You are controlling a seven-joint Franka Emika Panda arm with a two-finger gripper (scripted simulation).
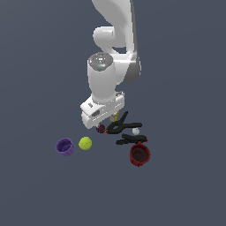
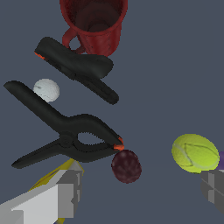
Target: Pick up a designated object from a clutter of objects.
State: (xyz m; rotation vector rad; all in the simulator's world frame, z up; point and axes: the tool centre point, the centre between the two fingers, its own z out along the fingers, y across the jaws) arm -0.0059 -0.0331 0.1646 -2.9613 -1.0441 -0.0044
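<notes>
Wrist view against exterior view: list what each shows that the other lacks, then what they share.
Only the wrist view shows the pincer's two open fingers, with the maroon ball lying between them, and a yellow object partly hidden behind one finger. Only the exterior view shows the arm's white body above the clutter and the whole purple cup; the wrist view catches just a purple sliver at its edge. Both show the dark red cup, two black clamps, the tiny white ball and the yellow-green ball.
</notes>
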